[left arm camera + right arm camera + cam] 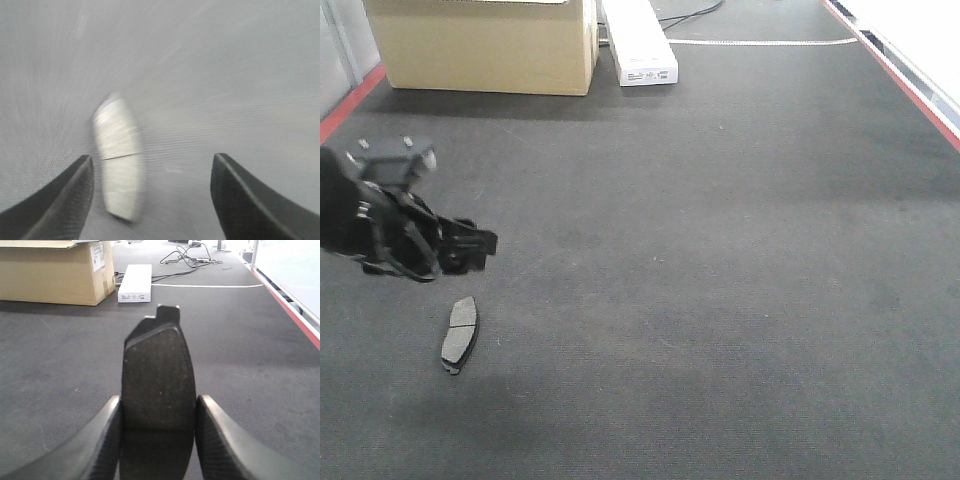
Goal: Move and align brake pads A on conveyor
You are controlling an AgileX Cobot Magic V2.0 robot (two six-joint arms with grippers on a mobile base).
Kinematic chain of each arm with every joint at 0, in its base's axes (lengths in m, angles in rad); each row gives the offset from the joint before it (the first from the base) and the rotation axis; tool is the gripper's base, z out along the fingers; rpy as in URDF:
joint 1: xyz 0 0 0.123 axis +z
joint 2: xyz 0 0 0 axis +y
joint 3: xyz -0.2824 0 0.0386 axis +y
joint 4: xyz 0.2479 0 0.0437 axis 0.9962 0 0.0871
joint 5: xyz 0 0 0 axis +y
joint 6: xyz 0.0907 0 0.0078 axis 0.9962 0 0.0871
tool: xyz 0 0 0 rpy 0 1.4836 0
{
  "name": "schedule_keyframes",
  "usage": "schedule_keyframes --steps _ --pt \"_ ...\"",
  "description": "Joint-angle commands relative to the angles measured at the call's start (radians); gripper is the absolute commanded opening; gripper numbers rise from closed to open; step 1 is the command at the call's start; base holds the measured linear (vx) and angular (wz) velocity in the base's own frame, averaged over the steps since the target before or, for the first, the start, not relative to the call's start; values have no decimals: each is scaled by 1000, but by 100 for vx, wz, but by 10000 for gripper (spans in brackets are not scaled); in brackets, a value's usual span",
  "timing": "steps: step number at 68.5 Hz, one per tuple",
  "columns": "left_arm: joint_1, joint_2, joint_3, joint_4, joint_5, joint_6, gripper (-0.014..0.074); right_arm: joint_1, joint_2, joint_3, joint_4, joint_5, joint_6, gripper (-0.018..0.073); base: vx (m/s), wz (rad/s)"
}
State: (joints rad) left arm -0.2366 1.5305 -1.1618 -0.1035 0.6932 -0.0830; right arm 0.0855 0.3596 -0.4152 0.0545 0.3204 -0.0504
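One brake pad A (460,334) lies flat on the charcoal conveyor (720,250) at the front left, its groove across the middle. My left gripper (470,248) hovers just above and behind it, jaws open and empty. In the left wrist view the pad (119,157) looks pale and blurred, close to the left finger (60,200), with the gripper (152,190) open around bare belt. My right gripper (157,435) is shut on a second brake pad A (157,385), held upright between both fingers. The right gripper is out of the front view. Other pads are out of view.
A cardboard box (485,45) and a white oblong box (640,45) stand at the far end of the belt. Red edge strips (895,75) run along both sides. Cables (187,257) lie beyond the white box.
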Motion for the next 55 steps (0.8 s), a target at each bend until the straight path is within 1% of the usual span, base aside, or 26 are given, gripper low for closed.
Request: schedule_keyframes --steps 1,8,21,32,38,42,47,55 --pt "-25 -148 24 4 -78 4 489 -4 5 -32 -4 -96 -5 -11 0 0" --pt "-32 -296 110 4 -148 4 489 -4 5 -32 -4 -96 -5 -11 0 0" --pt "-32 -595 320 7 -269 5 489 -4 5 -32 -4 -96 -5 -11 0 0" --pt "-32 -834 499 52 -356 5 489 -4 5 -32 -4 -96 -5 -11 0 0" --pt "-32 -976 595 87 -373 5 489 -4 5 -32 -4 -96 -5 -11 0 0" --pt "-32 -1051 643 124 -371 5 489 -4 5 -32 -4 -96 -5 -11 0 0" --pt "-32 -1118 699 152 -364 5 489 -4 5 -32 -4 -96 -5 -11 0 0" --pt "-32 -1198 762 161 -380 5 489 -4 5 -32 -4 -96 -5 -11 0 0"
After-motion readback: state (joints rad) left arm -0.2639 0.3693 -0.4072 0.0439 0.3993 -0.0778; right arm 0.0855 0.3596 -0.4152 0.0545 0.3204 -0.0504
